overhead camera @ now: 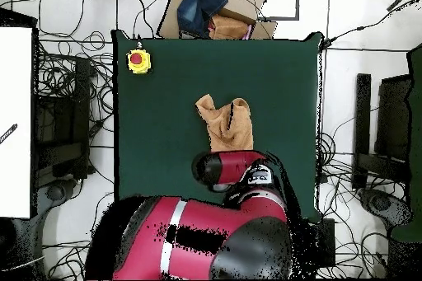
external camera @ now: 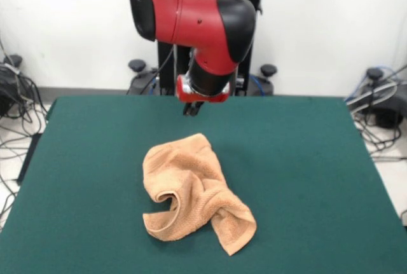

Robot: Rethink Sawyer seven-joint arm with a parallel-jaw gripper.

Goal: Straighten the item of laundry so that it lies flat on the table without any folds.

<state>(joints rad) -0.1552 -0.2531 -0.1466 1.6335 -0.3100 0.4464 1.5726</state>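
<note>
The peach-orange towel [external camera: 194, 194] lies crumpled in the middle of the green table [external camera: 76, 159], with several folds and a curled loop at its front-left edge. In the overhead view the towel [overhead camera: 227, 123] sits bunched near the table's [overhead camera: 165, 154] centre. My gripper [external camera: 193, 107] hangs below the red wrist, just above the table and behind the towel's far edge, apart from it. It holds nothing that I can see. In the overhead view the arm [overhead camera: 239, 170] covers the gripper.
A yellow box with a red button [overhead camera: 138, 61] sits at one table corner. A cardboard box with clothes [overhead camera: 213, 10] stands beyond the table's edge. Cables lie on the floor around the table.
</note>
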